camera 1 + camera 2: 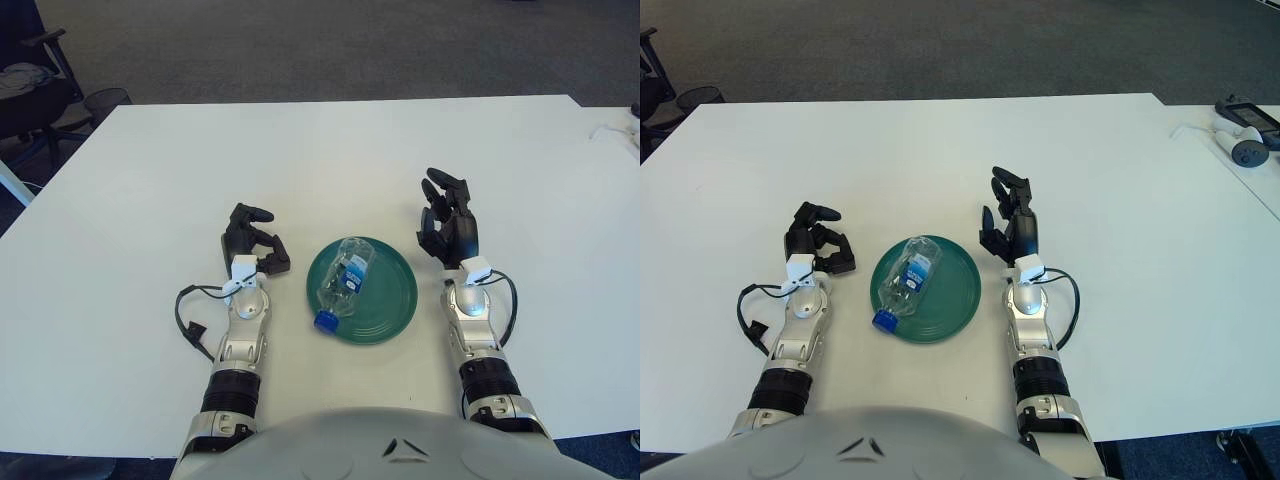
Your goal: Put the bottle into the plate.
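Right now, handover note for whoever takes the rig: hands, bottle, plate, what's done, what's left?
Left hand: left of the plate, fingers loosely curled, holding nothing.
Right hand: right of the plate, fingers spread, holding nothing.
Bottle: lying on its side in the green plate, blue cap toward the robot, at the near-left rim.
Plate: on the white table, between the two hands.
Done: bottle is in the plate, neither hand touching it.
Left: nothing obvious; maybe check the cap end sits stable at the rim.
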{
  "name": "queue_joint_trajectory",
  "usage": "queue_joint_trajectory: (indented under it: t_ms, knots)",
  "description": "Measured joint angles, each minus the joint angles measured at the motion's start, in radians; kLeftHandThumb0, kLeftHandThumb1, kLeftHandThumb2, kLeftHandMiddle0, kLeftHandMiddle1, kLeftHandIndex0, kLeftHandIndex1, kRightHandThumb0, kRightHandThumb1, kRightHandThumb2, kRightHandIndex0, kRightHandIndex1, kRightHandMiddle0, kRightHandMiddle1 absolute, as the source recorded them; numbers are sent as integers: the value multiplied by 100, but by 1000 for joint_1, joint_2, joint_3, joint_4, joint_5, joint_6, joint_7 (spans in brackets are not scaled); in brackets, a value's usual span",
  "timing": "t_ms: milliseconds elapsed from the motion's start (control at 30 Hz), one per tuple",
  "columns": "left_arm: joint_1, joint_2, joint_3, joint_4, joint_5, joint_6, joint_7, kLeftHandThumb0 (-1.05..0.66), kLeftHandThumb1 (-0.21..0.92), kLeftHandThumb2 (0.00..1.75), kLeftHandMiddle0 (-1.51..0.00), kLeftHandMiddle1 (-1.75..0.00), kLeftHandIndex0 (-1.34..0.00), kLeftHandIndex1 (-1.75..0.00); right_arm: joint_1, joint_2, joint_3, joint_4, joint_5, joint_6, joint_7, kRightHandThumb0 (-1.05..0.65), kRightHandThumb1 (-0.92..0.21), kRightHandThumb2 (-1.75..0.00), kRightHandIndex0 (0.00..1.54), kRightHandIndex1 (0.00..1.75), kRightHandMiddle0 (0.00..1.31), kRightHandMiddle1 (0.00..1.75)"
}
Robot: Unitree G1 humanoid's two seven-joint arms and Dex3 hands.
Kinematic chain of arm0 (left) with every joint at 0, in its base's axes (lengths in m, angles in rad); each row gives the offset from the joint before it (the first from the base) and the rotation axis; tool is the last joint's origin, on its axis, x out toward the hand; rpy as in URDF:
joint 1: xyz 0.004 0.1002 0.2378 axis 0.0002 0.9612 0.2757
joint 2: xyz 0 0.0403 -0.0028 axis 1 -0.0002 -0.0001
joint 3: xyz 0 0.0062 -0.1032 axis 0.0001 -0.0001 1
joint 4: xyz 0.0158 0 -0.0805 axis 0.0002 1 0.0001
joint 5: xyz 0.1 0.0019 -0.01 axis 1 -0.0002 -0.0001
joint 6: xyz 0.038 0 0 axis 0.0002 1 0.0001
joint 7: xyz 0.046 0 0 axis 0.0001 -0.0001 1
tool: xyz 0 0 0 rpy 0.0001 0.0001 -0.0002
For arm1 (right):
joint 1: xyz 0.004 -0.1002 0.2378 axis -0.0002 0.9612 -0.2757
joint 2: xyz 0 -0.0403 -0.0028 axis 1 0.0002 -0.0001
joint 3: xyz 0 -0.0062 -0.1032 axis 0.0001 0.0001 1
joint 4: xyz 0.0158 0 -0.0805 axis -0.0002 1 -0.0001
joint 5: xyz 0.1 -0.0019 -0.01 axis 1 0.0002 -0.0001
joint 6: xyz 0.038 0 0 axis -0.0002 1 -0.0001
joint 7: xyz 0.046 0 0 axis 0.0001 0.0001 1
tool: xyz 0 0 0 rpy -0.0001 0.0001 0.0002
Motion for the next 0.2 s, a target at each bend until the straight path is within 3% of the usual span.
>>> queue_joint_trajectory:
  t_ms: [200]
  knots:
    - [3, 0, 0, -8, -1, 6, -1, 0, -4, 173, -86, -175, -66, -175, 0, 1, 1, -11, 0, 2, 0, -62, -92, -71, 37, 0, 0, 83]
